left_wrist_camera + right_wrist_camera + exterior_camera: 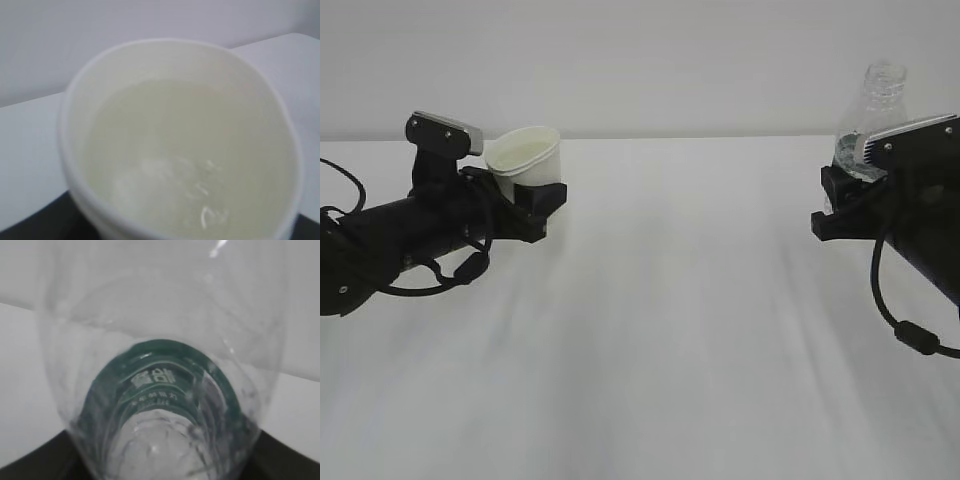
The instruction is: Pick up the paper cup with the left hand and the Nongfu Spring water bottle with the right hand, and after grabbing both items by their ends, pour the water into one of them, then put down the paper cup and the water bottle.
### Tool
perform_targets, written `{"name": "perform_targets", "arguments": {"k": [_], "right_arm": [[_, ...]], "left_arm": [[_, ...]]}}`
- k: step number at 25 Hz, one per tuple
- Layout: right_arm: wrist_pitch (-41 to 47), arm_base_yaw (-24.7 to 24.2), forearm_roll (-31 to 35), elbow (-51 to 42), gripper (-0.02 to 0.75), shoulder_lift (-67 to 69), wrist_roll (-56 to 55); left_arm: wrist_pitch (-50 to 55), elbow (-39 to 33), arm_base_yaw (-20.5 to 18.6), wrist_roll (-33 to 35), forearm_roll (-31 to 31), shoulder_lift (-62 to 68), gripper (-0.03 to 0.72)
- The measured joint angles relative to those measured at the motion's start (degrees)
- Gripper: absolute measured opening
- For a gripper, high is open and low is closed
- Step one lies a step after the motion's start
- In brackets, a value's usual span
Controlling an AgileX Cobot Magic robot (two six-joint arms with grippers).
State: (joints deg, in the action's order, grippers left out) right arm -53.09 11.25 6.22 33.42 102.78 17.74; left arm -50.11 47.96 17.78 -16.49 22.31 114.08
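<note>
Closest to my exterior camera is the bare white counter (pixel 650 340), running back to a pale wall. Over its left side, my left end effector (pixel 535 195) is closed around the lower part of the paper cup (pixel 525 157), holding it off the counter. The cup leans with its mouth turned up and toward the left. Through my left wrist camera I look straight into the cup (pixel 180 145): a rolled white rim, a cream inside, and the water (pixel 185 175), clear, pooled in the bottom with small glints on it.

Over the counter's right side, well apart from the cup, my right end effector (pixel 840 205) grips the low end of the Nongfu Spring water bottle (pixel 870 120), which stands nearly upright, its open neck at the top. My right wrist camera looks along the clear ribbed bottle (pixel 165 380), where the dark green label band with white print shows through the plastic. I cannot tell whether any water is left inside the bottle.
</note>
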Motion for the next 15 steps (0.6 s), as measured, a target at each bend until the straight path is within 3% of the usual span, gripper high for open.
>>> {"name": "perform_targets", "arguments": {"k": [15], "right_arm": [[-2.7, 0.0, 0.0, 0.0, 0.43, 1.8, -1.7]], "left_arm": [[0.1, 0.0, -4.7, 2.7, -3.9, 0.0, 0.43]]}}
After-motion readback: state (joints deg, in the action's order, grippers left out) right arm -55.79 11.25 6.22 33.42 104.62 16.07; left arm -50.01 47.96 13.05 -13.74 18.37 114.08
